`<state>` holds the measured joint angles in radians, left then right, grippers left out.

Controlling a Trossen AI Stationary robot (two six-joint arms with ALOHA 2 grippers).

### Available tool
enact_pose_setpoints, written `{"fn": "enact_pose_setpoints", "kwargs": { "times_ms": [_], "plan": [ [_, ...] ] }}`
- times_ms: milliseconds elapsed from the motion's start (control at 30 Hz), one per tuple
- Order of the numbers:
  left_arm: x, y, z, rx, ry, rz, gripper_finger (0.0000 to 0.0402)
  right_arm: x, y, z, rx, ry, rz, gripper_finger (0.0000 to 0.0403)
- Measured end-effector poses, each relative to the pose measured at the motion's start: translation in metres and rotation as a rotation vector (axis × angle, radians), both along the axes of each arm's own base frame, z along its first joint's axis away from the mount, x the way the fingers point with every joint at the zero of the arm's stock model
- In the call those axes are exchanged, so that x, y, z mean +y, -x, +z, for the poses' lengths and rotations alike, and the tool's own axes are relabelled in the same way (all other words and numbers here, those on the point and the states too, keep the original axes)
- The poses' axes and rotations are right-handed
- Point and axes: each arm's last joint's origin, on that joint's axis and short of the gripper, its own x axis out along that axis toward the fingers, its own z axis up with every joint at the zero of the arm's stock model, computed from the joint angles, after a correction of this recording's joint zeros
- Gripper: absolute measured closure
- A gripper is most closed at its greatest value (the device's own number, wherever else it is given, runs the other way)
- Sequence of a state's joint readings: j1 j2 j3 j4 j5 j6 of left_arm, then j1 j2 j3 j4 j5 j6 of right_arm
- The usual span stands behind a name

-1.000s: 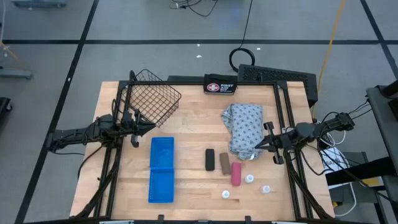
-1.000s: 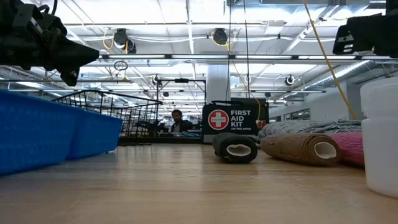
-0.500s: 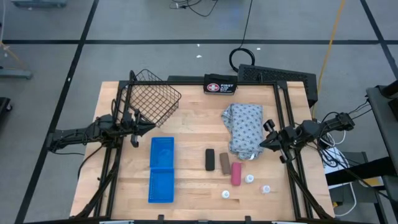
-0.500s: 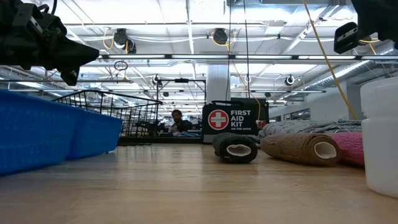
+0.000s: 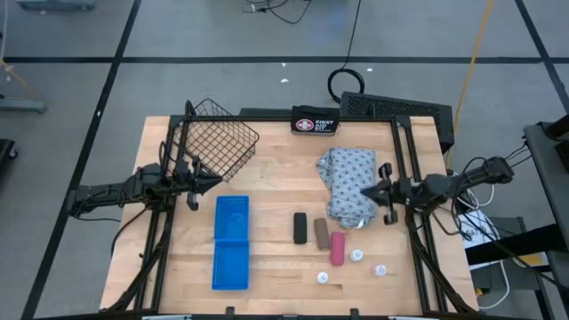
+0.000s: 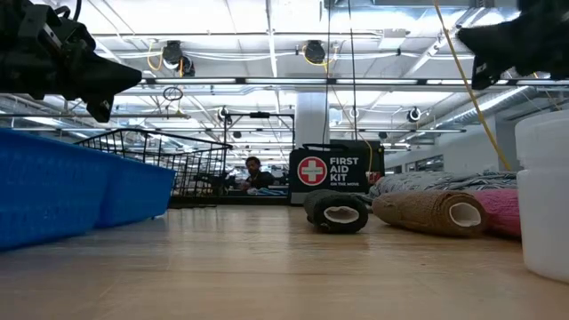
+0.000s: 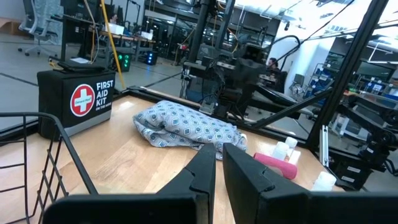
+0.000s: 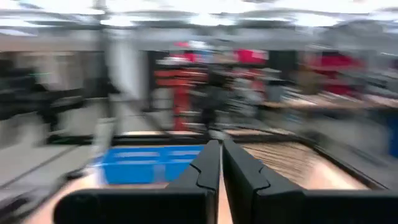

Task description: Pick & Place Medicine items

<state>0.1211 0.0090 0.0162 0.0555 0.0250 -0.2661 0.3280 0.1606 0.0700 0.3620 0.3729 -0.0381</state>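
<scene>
Nothing looks placed yet. The black roll, brown roll, pink tube and three white bottles all lie on the surface right of the blue tray. Both the left gripper and right gripper hover with fingers pinched together, holding nothing.

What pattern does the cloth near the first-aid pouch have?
The cloth is pale grey with small dark diamond shapes in a repeating print; the left wrist view shows it best.
</scene>
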Motion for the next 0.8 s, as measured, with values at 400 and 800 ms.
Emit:
{"fn": "enact_pose_setpoints", "kwargs": {
  "times_ms": [400,800],
  "plan": [
    [0.000,0.000,0.000,0.000,0.000,0.000,0.0364,-0.015,-0.019,0.049,0.413,-0.055,-0.438,0.0143],
    [0.000,0.000,0.000,0.000,0.000,0.000,0.0364,-0.092,-0.080,0.106,1.038,-0.138,-0.415,0.0122]
  ]
}}
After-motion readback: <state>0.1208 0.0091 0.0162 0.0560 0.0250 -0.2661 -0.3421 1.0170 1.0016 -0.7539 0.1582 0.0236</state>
